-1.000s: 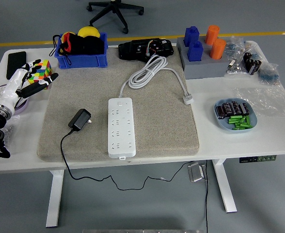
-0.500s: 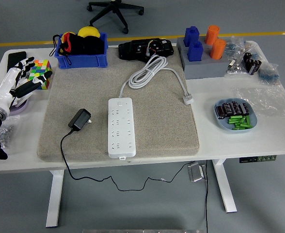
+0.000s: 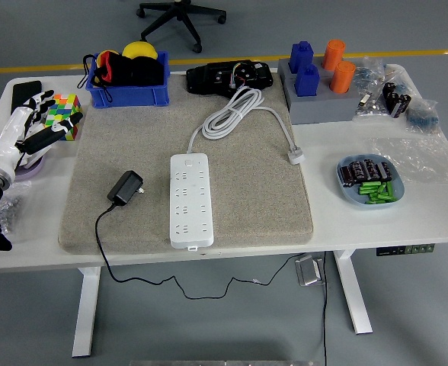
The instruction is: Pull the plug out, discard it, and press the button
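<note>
A white power strip point(image 3: 190, 199) lies lengthwise on the grey mat point(image 3: 262, 206), its white cord coiled behind it and ending in a white plug point(image 3: 295, 157) on the mat. A black plug adapter point(image 3: 125, 187) lies loose on the mat left of the strip, apart from it, with its black cable running off the table's front edge. My left hand point(image 3: 27, 136) hovers at the table's left edge, fingers spread and holding nothing, well left of the adapter. My right hand is out of view.
A colourful cube point(image 3: 64, 116) sits beside my left hand, and a black phone point(image 3: 25, 97) lies behind it. A blue bin point(image 3: 128, 78) stands at back left, a black device point(image 3: 229, 77) at back centre, blue and orange blocks point(image 3: 319, 73) on a grey stand, and a blue dish of batteries point(image 3: 369, 181) at right.
My left hand moved only slightly, then held still. The adapter and the power strip have not moved.
</note>
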Motion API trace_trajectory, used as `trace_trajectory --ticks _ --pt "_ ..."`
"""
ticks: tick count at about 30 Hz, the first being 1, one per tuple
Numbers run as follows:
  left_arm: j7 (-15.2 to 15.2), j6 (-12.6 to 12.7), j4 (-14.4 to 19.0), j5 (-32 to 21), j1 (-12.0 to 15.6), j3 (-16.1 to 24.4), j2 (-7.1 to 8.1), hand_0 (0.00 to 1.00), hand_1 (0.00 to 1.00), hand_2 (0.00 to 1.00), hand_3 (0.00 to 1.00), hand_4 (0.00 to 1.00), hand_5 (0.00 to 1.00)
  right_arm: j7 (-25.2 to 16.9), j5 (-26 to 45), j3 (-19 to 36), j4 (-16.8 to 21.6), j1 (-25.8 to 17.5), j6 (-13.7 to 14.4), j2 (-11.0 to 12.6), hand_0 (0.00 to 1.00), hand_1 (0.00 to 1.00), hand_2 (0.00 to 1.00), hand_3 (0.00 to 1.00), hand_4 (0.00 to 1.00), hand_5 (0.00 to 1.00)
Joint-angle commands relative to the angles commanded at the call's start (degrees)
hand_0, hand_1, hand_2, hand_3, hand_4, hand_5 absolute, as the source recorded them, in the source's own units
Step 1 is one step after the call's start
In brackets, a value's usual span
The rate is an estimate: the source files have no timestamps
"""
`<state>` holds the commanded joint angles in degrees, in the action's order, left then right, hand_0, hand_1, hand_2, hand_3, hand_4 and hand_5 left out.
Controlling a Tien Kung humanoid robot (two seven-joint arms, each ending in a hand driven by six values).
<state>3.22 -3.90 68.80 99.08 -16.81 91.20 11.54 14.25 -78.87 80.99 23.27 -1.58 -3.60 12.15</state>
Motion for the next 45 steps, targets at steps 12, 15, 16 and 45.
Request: trace_trajectory --ticks 12,15,16,45 --pt "0.03 0.03 0.19 0.09 -0.23 0.17 0.11 0.937 0.946 0.910 0.947 0.950 0.632 0.02 -0.06 0.10 -0.03 0.03 0.00 0.01 0.775 0.739 0.736 0.742 0.786 0.706" --pt "0.07 0.00 0.25 0.09 -0.17 0.18 0.12 0.934 0.942 0.908 0.945 0.949 0.632 0.01 -0.03 -0.03 0.00 -0.02 -0.02 0.01 0.775 0.739 0.736 0.742 0.786 0.706" --pt "0.07 0.00 0.26 0.10 -0.15 0.17 0.12 0.934 0.942 0.908 0.945 0.949 0.632 0.01 -0.03 -0.03 -0.01 -0.03 -0.01 0.01 0.775 0.739 0.736 0.742 0.786 0.706" --pt "-0.12 0.17 0.62 -0.09 -0.26 0.22 0.24 0.933 0.940 0.904 0.942 0.945 0.628 0.05 -0.10 0.08 -0.07 -0.22 -0.02 -0.12 0.776 0.739 0.735 0.742 0.787 0.702"
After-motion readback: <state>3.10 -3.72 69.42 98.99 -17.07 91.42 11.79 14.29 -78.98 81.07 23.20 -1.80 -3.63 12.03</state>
